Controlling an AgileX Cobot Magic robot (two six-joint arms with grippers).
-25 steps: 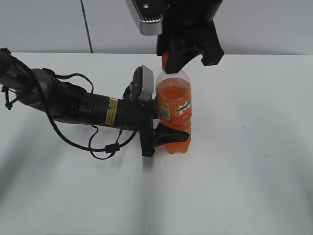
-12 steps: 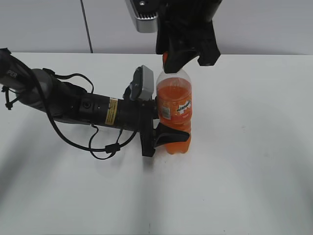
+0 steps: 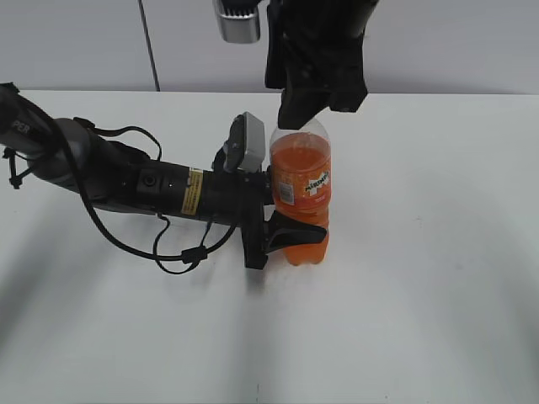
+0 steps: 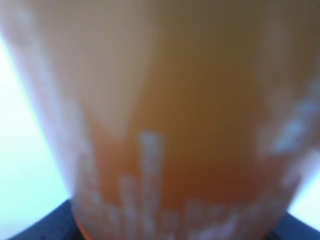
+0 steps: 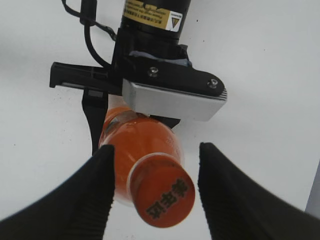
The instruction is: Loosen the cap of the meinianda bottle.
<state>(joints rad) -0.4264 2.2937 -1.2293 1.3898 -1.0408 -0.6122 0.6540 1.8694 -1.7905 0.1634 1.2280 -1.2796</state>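
Observation:
The meinianda bottle (image 3: 301, 181) stands upright on the white table, clear plastic with orange liquid and an orange label. My left gripper (image 3: 285, 231) reaches in from the left and is shut on its lower body; in the left wrist view the bottle (image 4: 170, 125) fills the frame as an orange blur. My right gripper (image 3: 318, 99) hangs over the bottle's top and hides the cap in the exterior view. In the right wrist view the orange cap (image 5: 162, 195) with dark lettering sits between the open right gripper (image 5: 156, 150), a gap on each side.
The left arm (image 3: 126, 181) lies low across the table's left half with a loose cable loop (image 3: 181, 252). The white table (image 3: 421, 295) stretches to the right and the front. A grey wall stands behind.
My right gripper has opened away from the cap, so the cap's orange no longer shows in the exterior view. The bottle and the left arm have stayed put.

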